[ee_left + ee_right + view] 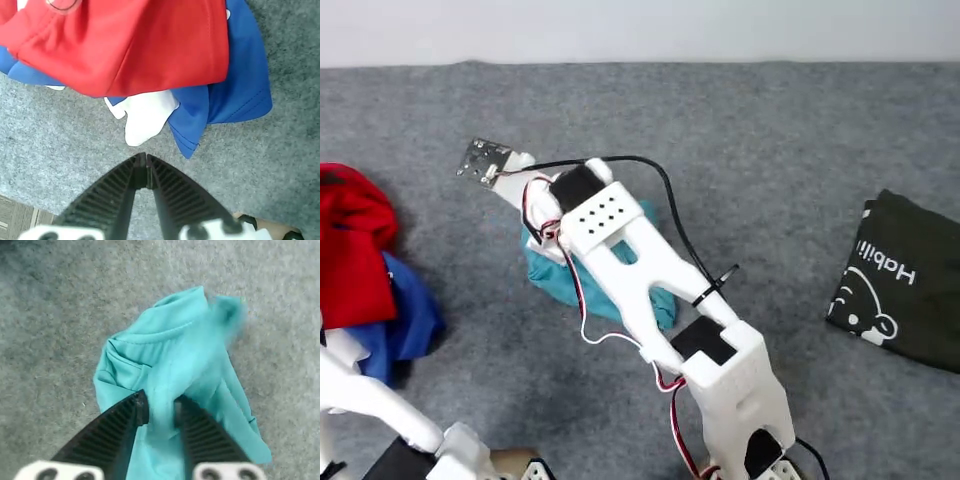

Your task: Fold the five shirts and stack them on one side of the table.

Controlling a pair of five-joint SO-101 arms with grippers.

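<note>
There's the right arm, stretched long and low across the grey table, reaching right over the teal shirt with its wrist bent down onto it. Look at the right gripper: ribbed black fingers nearly together, a raised fold of teal cloth nipped between the tips. The teal shirt is a crumpled heap of smooth knit with stitched hems, lying under that arm on the fuzzy, felt-like tabletop.

Over to the left of the teal shirt, the left arm sits tucked in at the near edge. The left gripper points down at bare felt, its fingers pressed tip to tip with nothing in them. Just past it is a loose pile: red shirt on top, blue shirt beneath it, and a white shirt poking out from under both.

Well off to the right of the teal shirt, apart from everything, a dark shirt with white print lies folded flat into a neat rectangle.
</note>
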